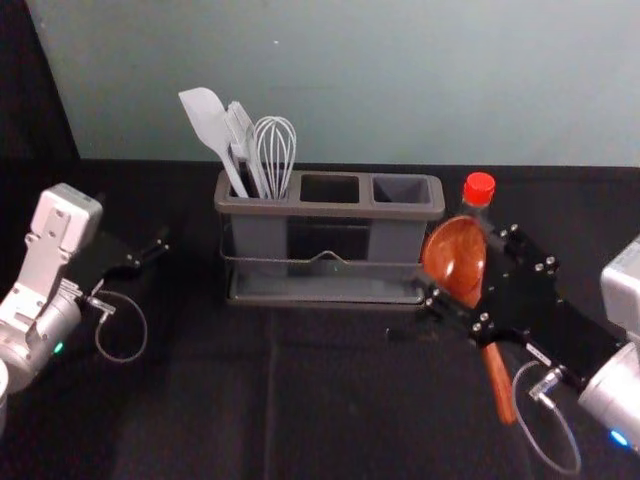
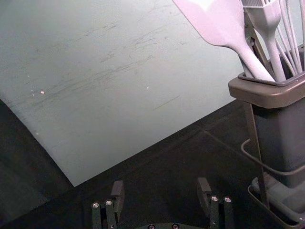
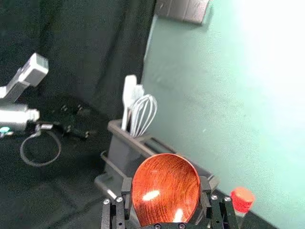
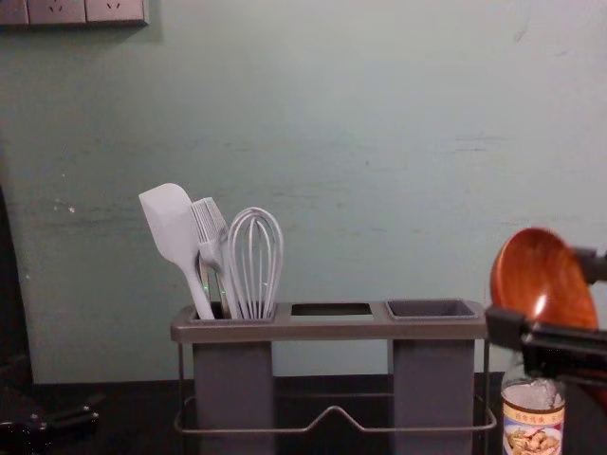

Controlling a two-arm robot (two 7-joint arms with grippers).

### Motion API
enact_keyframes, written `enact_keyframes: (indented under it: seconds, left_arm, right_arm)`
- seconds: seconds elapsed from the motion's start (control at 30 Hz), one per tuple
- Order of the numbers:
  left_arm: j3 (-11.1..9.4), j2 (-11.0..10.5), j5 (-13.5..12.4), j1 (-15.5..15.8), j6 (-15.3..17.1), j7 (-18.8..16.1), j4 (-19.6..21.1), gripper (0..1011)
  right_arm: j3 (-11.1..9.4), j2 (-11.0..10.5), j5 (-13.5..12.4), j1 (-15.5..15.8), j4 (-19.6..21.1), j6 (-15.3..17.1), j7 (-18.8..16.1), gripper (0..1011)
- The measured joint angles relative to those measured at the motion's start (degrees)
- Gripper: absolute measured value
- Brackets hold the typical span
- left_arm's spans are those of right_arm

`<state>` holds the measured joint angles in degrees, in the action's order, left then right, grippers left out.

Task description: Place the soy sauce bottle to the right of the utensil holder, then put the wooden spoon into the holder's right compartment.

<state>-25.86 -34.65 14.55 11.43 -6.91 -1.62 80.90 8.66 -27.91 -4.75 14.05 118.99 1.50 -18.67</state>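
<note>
Right pincer (image 1: 462, 270), right of the grey plastic utensil holder (image 1: 330, 210), grips the reddish-brown wooden spoon (image 1: 453, 252), bowl uppermost, handle slanting down. Red-capped clear glass soy sauce bottle (image 4: 533, 422): positioned just right of the holder. Left pincer (image 1: 150, 253): left of holder, wide.

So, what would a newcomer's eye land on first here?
Probably the glossy reddish wooden spoon, held bowl up in the right pincer near the right end of the utensil holder. Next, the bright red cap on the bottle behind it. Then the pale spatula, brush and whisk in the holder's left compartment.
</note>
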Motion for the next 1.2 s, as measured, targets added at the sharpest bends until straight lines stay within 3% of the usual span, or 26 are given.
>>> enact_keyframes:
  seconds: [0.1,0.2,0.83,1.0,1.2]
  left_arm:
    - [0.00,0.00,0.00,0.00,0.00,0.00,0.00,1005]
    - [0.00,0.00,-0.01,0.00,0.00,0.00,0.00,1005]
    - [0.00,0.00,0.00,0.00,0.00,0.00,0.00,1005]
    - [0.00,0.00,0.00,0.00,0.00,0.00,0.00,1005]
    - [0.00,0.00,0.00,0.00,0.00,0.00,0.00,1005]
  right_arm:
    - [-0.30,0.84,0.50,0.82,-0.30,-1.90,1.19,840]
    - [-0.30,1.52,1.31,1.18,-0.43,-1.67,2.21,840]
    - [-0.23,1.37,1.17,1.17,-0.51,-1.75,1.98,840]
    - [-0.91,2.12,1.27,1.46,0.20,-4.80,2.23,840]
    - [-1.03,3.15,2.68,-2.16,-0.59,-9.65,2.44,840]
